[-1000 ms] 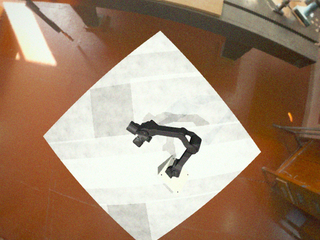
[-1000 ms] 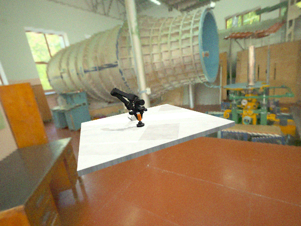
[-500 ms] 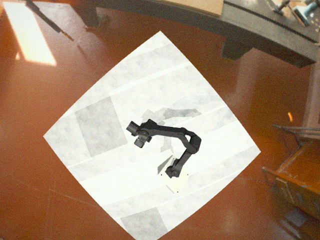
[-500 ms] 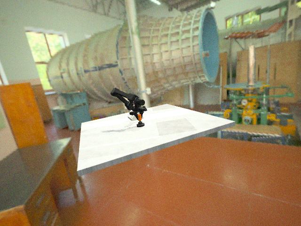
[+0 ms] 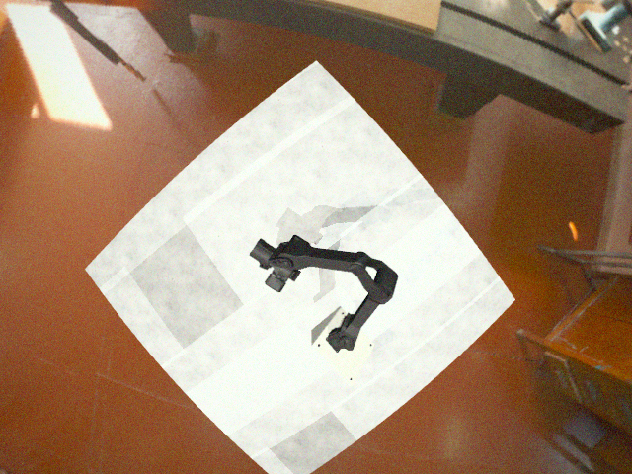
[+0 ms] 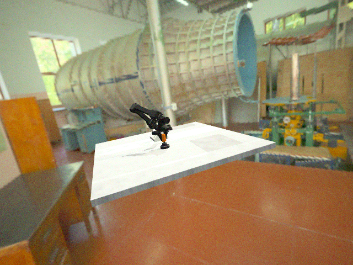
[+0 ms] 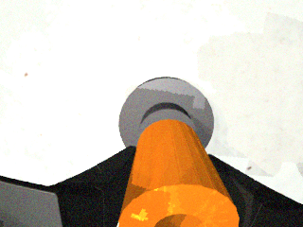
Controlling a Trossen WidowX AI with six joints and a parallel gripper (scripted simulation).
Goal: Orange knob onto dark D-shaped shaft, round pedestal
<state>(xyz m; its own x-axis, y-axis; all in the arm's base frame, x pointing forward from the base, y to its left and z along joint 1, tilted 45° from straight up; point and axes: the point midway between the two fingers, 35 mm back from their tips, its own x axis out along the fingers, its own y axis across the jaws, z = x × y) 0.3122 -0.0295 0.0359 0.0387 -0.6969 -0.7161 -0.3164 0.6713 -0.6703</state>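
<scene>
The orange knob (image 6: pixel 163 138) (image 7: pixel 170 161) is upright in my gripper (image 6: pixel 163 134) (image 7: pixel 169 157), which is shut on it, with a black finger on each side. The round pedestal (image 6: pixel 164 146) (image 7: pixel 166 90) is dark in the exterior view and grey in the wrist view. The knob is over the pedestal, and its lower end is above the base, with a short dark section between them. The knob hides the shaft's top in the wrist view, so I cannot tell how far it is on or how the flat sides line up. In the top view the arm hides knob and pedestal.
The black arm (image 5: pixel 326 257) (image 6: pixel 144 115) reaches over the white table (image 5: pixel 306 153) (image 6: pixel 128 176) from its base on a cream plate (image 5: pixel 352 364). Grey shadows and patches lie on the table top.
</scene>
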